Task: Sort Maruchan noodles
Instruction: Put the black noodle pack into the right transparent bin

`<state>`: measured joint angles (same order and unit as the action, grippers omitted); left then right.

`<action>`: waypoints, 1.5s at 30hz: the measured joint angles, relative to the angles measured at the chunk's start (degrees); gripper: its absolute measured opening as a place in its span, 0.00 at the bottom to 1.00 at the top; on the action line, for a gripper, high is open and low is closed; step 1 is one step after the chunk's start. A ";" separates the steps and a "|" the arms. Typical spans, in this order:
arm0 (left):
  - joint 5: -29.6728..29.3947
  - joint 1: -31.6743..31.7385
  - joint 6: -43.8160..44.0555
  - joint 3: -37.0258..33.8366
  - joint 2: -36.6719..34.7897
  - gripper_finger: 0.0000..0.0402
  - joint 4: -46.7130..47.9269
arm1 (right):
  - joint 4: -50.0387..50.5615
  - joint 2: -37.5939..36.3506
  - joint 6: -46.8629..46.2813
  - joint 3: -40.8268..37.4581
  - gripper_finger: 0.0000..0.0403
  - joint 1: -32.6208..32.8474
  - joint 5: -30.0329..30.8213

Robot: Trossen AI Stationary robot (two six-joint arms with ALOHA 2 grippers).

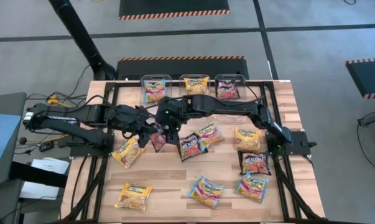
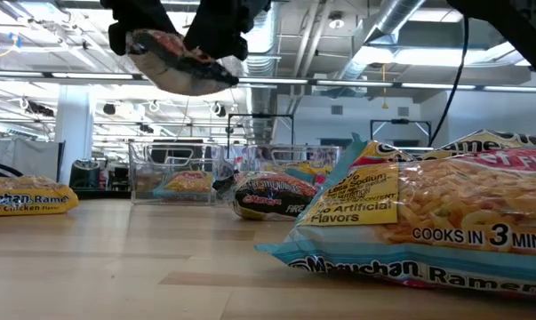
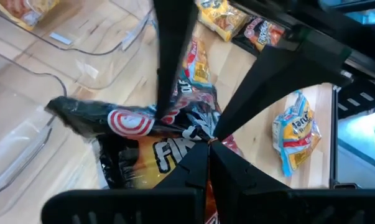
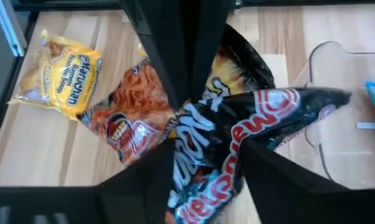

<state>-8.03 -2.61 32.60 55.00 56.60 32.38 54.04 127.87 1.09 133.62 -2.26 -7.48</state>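
Start at the near edge of the counter [image 1: 175, 180], the 6 o'clock side in the high view. Three packets lie loose there: a yellow packet [image 1: 134, 196] at 7 o'clock, a blue-pink packet [image 1: 206, 190] at 6 o'clock and a second blue-pink packet [image 1: 252, 186] at 5 o'clock. None of these is sorted.

Move inward. A dark maroon packet [image 1: 255, 163] and an orange packet [image 1: 247, 138] lie toward 3 o'clock. Near the centre, a dark packet [image 1: 191, 146] and a blue-pink packet [image 1: 209, 134] rest touching each other. A yellow packet [image 1: 127, 151] lies toward 9 o'clock.

At the centre, both arms meet over one lifted dark maroon packet [image 1: 157, 140], held clear of the counter in the low view. The left pincer [image 3: 207, 142] is clamped together on this packet. The right pincer [image 4: 203, 140] stands with its fingers apart on either side of the same packet; you cannot tell whether it grips yet. Judge this as a transfer between arms in progress.

At the far edge, 12 o'clock, three clear bins stand in a row: the left bin [image 1: 156, 79] holds a blue-pink packet, the middle bin [image 1: 194, 77] a yellow-orange one, the right bin [image 1: 231, 77] a dark one.

Assessment: each bin appears to hold about one packet; eight remain on the counter and one is in the air. Most of the sorting is left.
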 joint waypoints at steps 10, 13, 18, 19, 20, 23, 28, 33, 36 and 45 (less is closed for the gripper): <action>-0.75 0.02 0.04 -0.02 -0.06 0.00 -0.87 | -0.78 0.87 -2.59 -0.04 0.03 0.96 0.31; -0.37 0.00 0.11 -0.02 -0.06 0.00 -0.89 | -0.54 0.87 -2.65 -0.04 0.03 1.44 0.61; -0.29 0.00 0.15 -0.02 -0.57 0.00 -0.96 | 3.20 0.40 -3.43 -0.02 0.01 1.66 2.79; -0.29 0.00 0.15 0.00 -0.82 0.00 -1.11 | 3.88 0.21 -3.84 -0.01 0.01 1.71 3.28; -0.27 0.00 0.13 0.00 -1.32 0.00 -0.95 | 4.62 0.11 -4.05 0.04 0.01 1.76 3.79; -0.33 0.02 -0.78 0.07 -2.74 0.00 -1.79 | 8.58 -0.40 -4.11 -0.05 0.01 1.97 5.50; -2.27 0.22 -1.93 0.04 -4.86 0.00 -1.69 | 14.84 -2.51 -2.28 0.00 0.01 2.25 10.97; -4.30 0.22 -2.48 0.04 -6.82 0.00 -2.11 | 21.24 -4.88 1.17 -0.05 0.01 1.71 16.09; -4.93 0.24 -2.59 0.02 -8.11 0.00 -2.41 | 25.35 -6.78 3.73 -0.03 0.01 0.84 18.19; -10.71 0.24 -2.48 0.02 -11.09 0.00 -3.41 | 36.02 -10.20 11.35 -0.08 0.01 -2.95 21.82</action>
<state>-18.74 -2.37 30.12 55.02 45.51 28.96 90.06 117.68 12.44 133.55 -5.21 14.35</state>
